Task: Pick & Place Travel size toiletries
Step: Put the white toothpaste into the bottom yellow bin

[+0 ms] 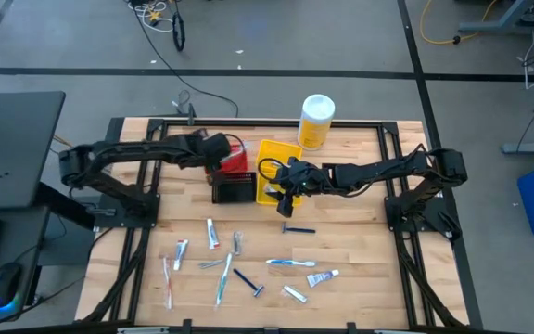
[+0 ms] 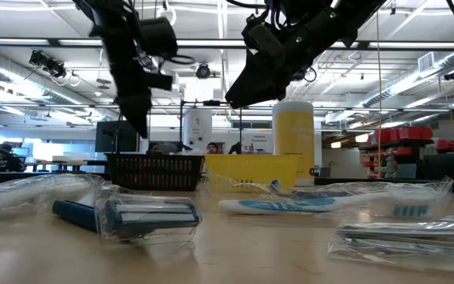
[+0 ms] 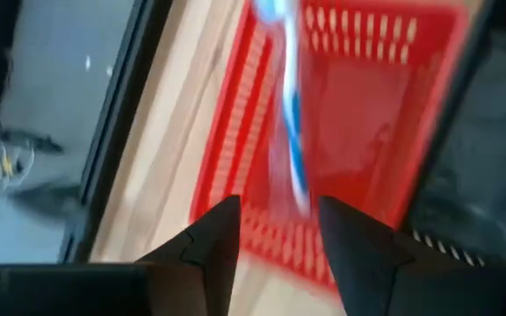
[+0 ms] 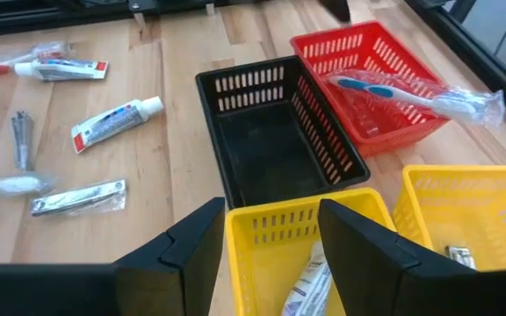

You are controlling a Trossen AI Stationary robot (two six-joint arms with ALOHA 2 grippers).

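Wooden table (image 1: pixel 360 241) planks carry a scatter of wrapped travel toiletries along the near side: toothbrushes at the left (image 1: pixel 168 278), small tubes of paste (image 1: pixel 212 233), a dark blue razor (image 1: pixel 248 282) near the middle and a blue-and-white toothbrush (image 1: pixel 291 263) to its right. Farther back on the left, the left gripper (image 3: pixel 275 233) hovers over the red bin (image 1: pixel 235 160), its fingers (image 3: pixel 358 241) spread and holding nothing; a wrapped blue-and-white toothbrush (image 4: pixel 411 94) lies tilted across that bin, one end over the rim. Just near of the red bin sits the black bin (image 4: pixel 275 136), with nothing in it. Right of centre, the right gripper (image 4: pixel 271 241) hangs above a yellow bin (image 4: pixel 292 233) with its fingers parted and empty; a wrapped tube (image 4: pixel 310 285) lies inside the bin. A second yellow bin (image 4: pixel 473 206) stands beside it, holding a small wrapped item. At the far edge stands a large yellow bottle (image 1: pixel 315 122) with a white cap.
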